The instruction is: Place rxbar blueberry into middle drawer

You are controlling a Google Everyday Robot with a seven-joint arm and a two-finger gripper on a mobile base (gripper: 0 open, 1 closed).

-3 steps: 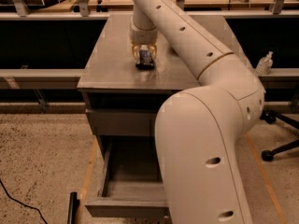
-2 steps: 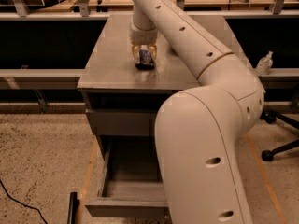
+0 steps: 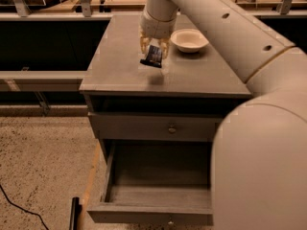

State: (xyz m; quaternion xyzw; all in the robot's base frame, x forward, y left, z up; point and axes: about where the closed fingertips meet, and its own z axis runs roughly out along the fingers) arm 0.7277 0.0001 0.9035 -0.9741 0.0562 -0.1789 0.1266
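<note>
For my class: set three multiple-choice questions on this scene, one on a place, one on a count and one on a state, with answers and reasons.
1. Where is the bowl?
A on the cabinet top
B on the floor
C on a chair

2. How many drawers stand open?
A none
B one
C two

3. What state is the rxbar blueberry in?
A lying in a drawer
B held by the end effector
C inside the bowl

Answers:
1 A, the bowl sits on the top beside the end effector.
2 B, only the middle drawer is pulled out.
3 B, the end effector grips it above the top.
</note>
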